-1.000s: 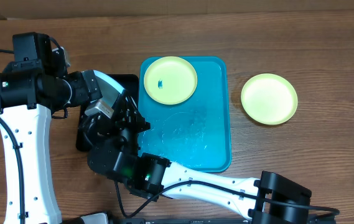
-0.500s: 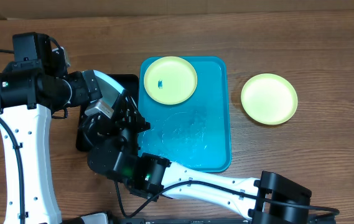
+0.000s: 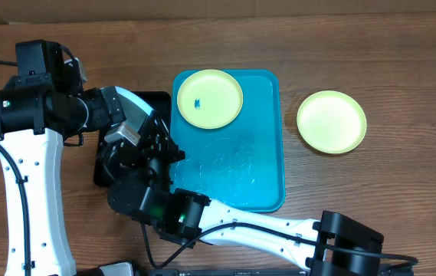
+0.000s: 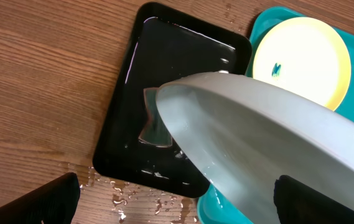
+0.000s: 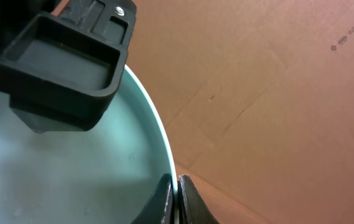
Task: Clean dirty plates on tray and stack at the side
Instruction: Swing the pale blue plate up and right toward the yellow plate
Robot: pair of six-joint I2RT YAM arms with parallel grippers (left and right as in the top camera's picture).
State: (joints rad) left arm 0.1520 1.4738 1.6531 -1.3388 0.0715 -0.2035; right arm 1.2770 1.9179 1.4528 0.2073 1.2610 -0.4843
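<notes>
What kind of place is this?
Probably a robotics test bench: white-and-black robot arms over a wooden table, with a bright cyan plastic tray holding a smudged round yellow-green plate.

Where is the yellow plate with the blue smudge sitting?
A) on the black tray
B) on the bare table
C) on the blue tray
C: the smudged plate lies inside the rim of the blue tray, at one end of it.

Left tool [image 4: 180, 200] spread wide open, right tool [image 5: 177, 198] pinched tight, both arms close together.
</notes>
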